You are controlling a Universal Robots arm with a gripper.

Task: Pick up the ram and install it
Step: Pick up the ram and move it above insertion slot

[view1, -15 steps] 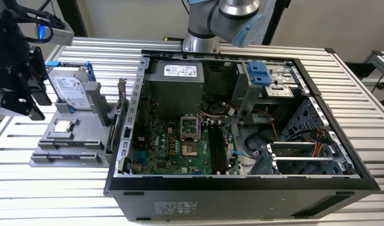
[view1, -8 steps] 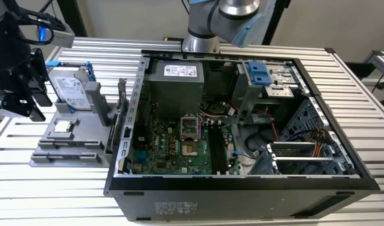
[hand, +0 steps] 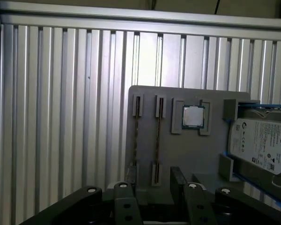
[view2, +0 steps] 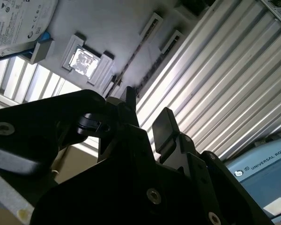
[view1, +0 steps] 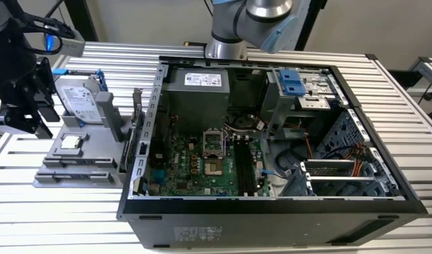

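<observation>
Asker: Where is the ram?

Describer: The ram [hand: 158, 140], a thin strip seen edge-on, stands in a slot of a grey tray [hand: 145, 96]. The tray lies on a ribbed metal table [hand: 61, 117], at the exterior view's left of an open computer case [view1: 272, 209].

Asker: What else is on the tray?

Describer: A small square silver processor chip [hand: 193, 116] sits just beside the ram's slot. Past it is a silver hard drive [hand: 260, 143] in a blue-edged frame.

Asker: And the claw?

Describer: The black gripper [hand: 154, 183] hangs over the near end of the tray. Its two fingers [hand: 178, 180] are spread apart and hold nothing. In the first wrist view the ram's near end lines up with the gap between them. Neither finger touches it.

Asker: What is inside the case?

Describer: A green motherboard [view1: 195, 164] lies flat inside. Its long dark memory slots [view1: 245, 166] are well apart from the ram.
</observation>
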